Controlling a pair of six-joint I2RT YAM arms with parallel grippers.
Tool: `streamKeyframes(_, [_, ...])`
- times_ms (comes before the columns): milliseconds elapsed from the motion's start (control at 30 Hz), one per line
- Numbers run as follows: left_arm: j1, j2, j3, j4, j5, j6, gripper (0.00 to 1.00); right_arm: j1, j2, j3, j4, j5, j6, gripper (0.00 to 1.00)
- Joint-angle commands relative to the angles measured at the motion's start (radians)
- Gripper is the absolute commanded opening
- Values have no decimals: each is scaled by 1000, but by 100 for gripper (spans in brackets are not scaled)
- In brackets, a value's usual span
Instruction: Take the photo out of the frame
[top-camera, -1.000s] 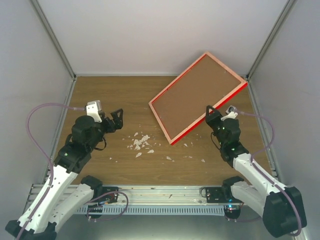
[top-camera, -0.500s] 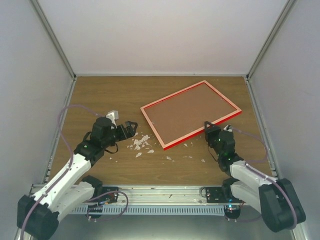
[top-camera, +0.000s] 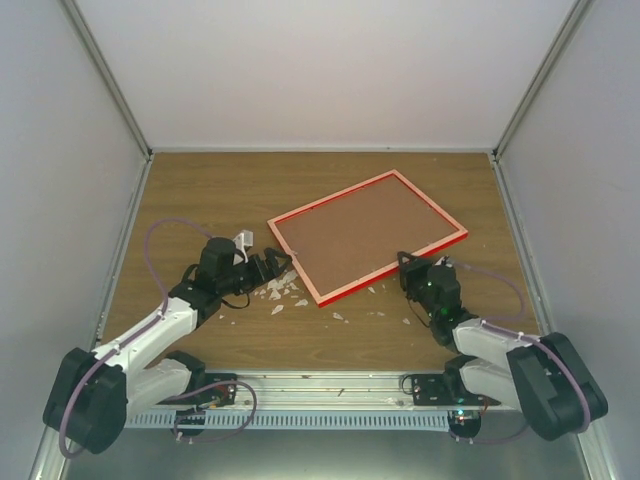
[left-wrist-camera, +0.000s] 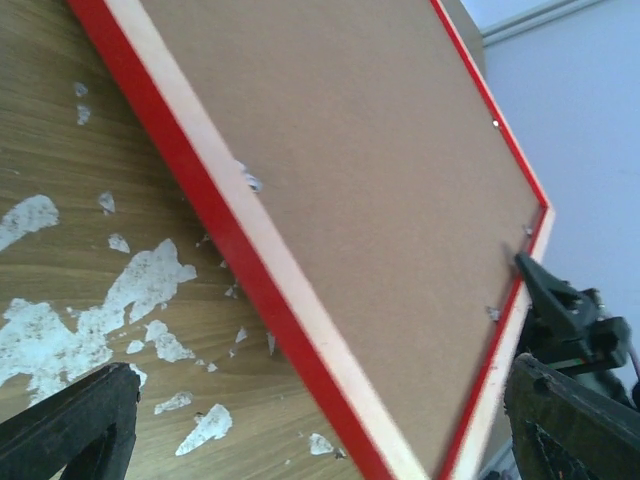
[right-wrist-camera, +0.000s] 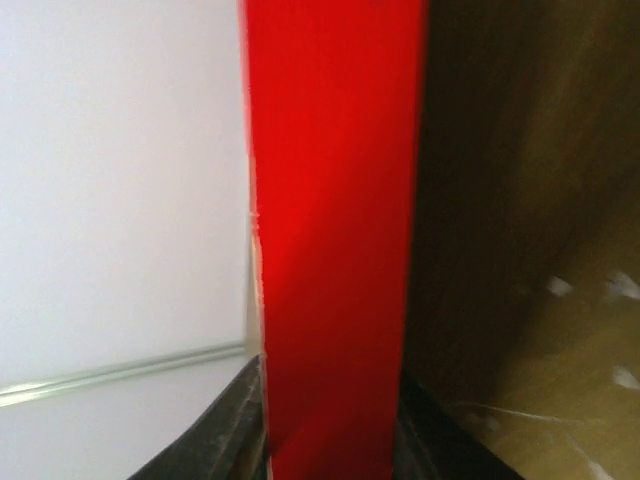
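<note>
Barely begun: the frame (top-camera: 365, 238) is held board-up mid-picture above the counter (top-camera: 200, 190), right hand (top-camera: 408, 268) clamped on its lower-right edge, left hand (top-camera: 279, 264) spread apart beside its left corner; photo unseen, presumably inside.

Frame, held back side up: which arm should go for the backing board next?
Probably left. The left gripper is open and free by the frame's near corner; the right gripper is clamped on its edge, steadying it.
</note>
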Motion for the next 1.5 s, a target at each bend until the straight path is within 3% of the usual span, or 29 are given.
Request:
streamKeyframes(0, [5,22,-30,128,62,-40,99,44,52,-11,-14,-31,-9,33])
streamKeyframes(333, [4,130,-90,231,102,-94,99,88,85,15,-43,-40,-23,54])
streamKeyframes(533, [5,138,-94,210,68,-72,99,91,30,52,-199,-40,-62,73])
streamKeyframes(767, [5,112,-77,155,30,-46,99,91,-24,157,-532,-61,-125,99])
streamKeyframes(1033, [4,102,-42,78,-15,9,99,66,24,356,-883,-98,-375,100])
streamKeyframes(1267, [-4,133,-3,49,-33,48,99,-88,41,416,-866,-199,-723,100])
streamKeyframes(1467, [-26,208,47,41,-47,87,99,-254,109,572,-842,-223,-1057,100])
